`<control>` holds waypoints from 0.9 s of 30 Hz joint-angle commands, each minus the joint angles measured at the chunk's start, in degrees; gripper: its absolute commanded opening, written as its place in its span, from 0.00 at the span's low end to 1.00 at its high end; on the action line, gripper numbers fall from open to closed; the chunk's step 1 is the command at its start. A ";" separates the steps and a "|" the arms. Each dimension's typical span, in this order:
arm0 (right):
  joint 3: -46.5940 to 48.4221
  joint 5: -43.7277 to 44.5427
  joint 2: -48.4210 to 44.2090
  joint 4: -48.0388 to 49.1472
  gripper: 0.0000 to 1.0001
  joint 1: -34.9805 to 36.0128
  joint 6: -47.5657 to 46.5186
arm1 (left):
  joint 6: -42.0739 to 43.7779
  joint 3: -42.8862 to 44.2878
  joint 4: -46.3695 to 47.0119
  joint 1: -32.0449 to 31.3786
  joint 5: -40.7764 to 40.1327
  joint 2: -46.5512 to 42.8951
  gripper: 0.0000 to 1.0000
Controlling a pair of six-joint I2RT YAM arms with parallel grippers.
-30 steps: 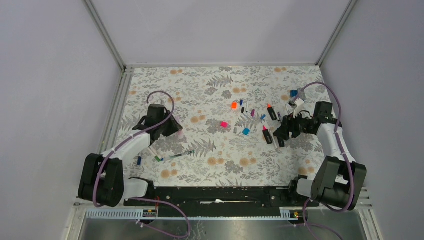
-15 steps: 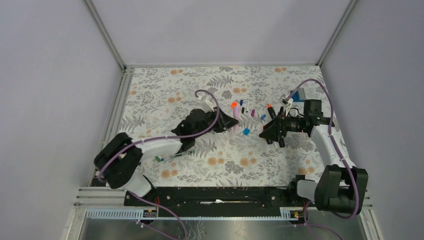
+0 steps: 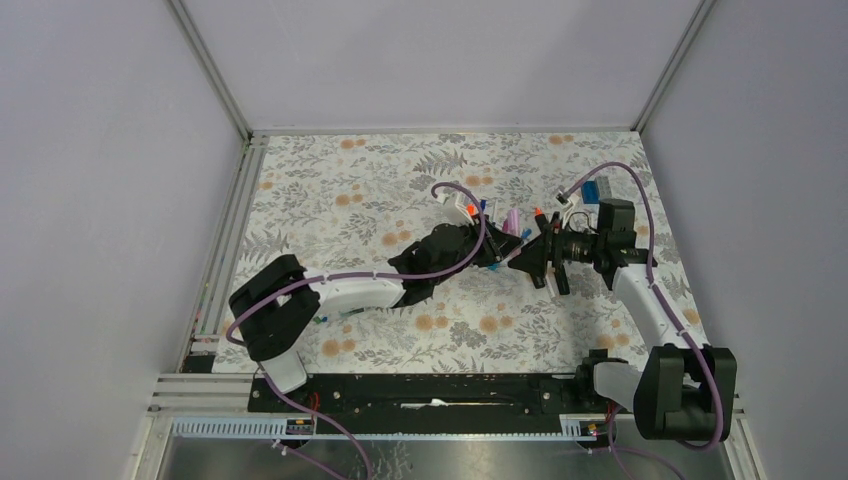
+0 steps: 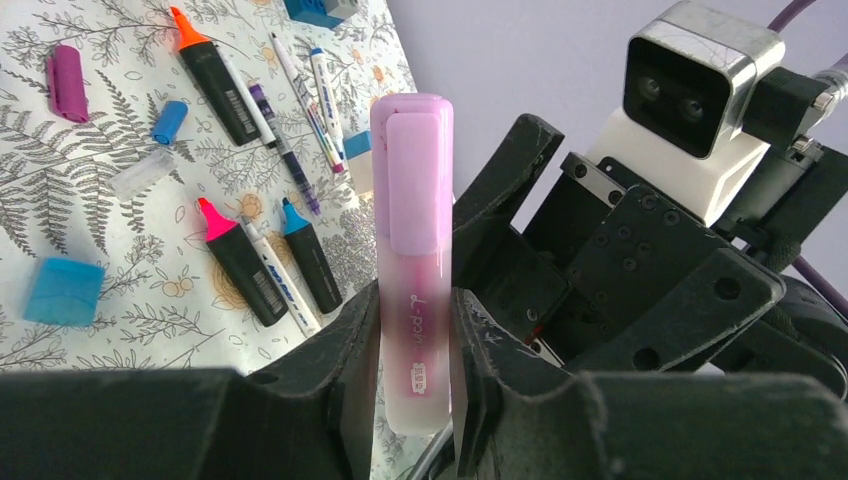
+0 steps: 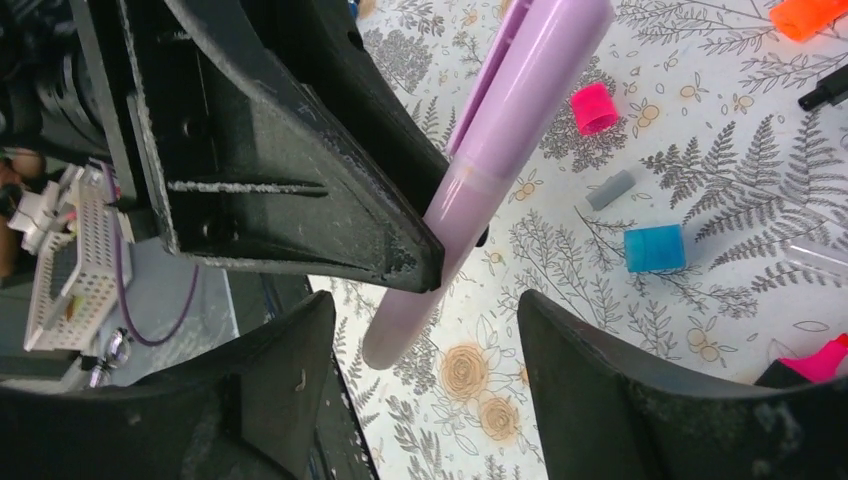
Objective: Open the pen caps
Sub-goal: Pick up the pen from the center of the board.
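Pinching the lilac pen (image 4: 412, 300) by its barrel, your left gripper (image 4: 412, 335) held it just before the right gripper (image 5: 425, 310), whose jaws stood spread. The cap (image 4: 412, 165) pointed away from the left jaws, seemingly not yet between the right ones.

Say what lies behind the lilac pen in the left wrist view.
The right gripper, open, with its camera, stands behind the lilac pen. The left gripper hides the pen's lower sides.

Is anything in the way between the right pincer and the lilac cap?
Nothing visible. The open right pincer has only air between it and the lilac cap. The left pincer grips the pen lower down, leaving the cap bare.
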 commanded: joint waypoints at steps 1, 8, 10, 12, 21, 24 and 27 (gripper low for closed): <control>-0.95 4.03 -0.25 7.41 0.68 1.34 5.95 | -0.96 2.99 1.20 -0.45 -4.02 1.10 0.00; -1.78 6.41 1.08 13.12 0.31 2.90 9.46 | -1.29 4.15 1.85 -1.55 -3.32 2.31 0.00; -1.45 5.60 1.63 12.97 0.16 3.05 9.24 | -1.10 3.73 2.81 -1.54 -2.82 2.14 0.02; -0.92 5.12 1.87 11.84 0.03 2.99 7.92 | -0.32 2.98 3.54 -1.55 -2.90 1.29 0.13; -0.69 -2.32 1.08 7.38 0.00 2.98 1.99 | 14.45 -8.25 10.98 1.87 0.12 -12.20 0.84; -1.18 -6.50 0.99 7.30 0.00 2.91 0.70 | 21.86 -14.20 15.87 3.67 2.44 -18.43 0.99; -1.74 -11.73 1.59 7.21 0.00 2.96 -0.19 | 24.65 -18.45 18.38 6.91 8.86 -23.08 0.99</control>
